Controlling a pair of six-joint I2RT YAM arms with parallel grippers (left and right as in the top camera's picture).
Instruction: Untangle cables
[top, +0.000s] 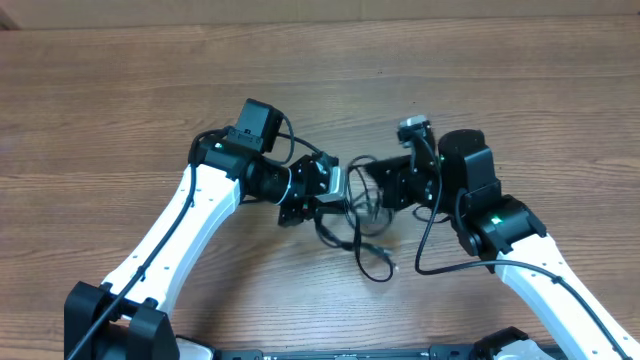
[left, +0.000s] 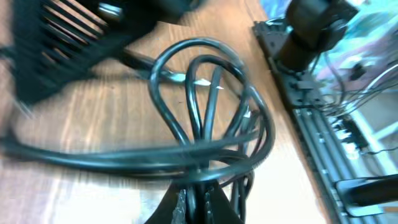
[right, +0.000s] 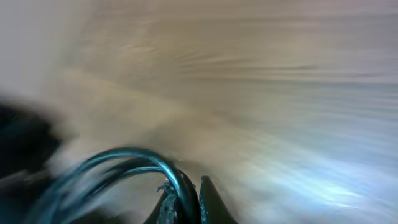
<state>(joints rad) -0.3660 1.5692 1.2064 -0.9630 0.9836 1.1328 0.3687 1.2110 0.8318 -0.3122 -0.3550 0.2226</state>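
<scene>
One table (top: 120, 110): you saw a brown wood-grain top.
Left gripper (left: 200, 202): clenched on the cables (left: 205, 112), whose loops fanned out ahead of it.
Right gripper (right: 186, 202): clenched on a loop; your view was blurred.
Cables: tangled between both grippers, one tail on the table.

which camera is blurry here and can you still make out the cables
Overhead: sharp, evenly lit, cables clear at centre. Left wrist: mildly soft, loops readable. Right wrist: heavy motion blur, table streaked, only one loop recognisable.
</scene>
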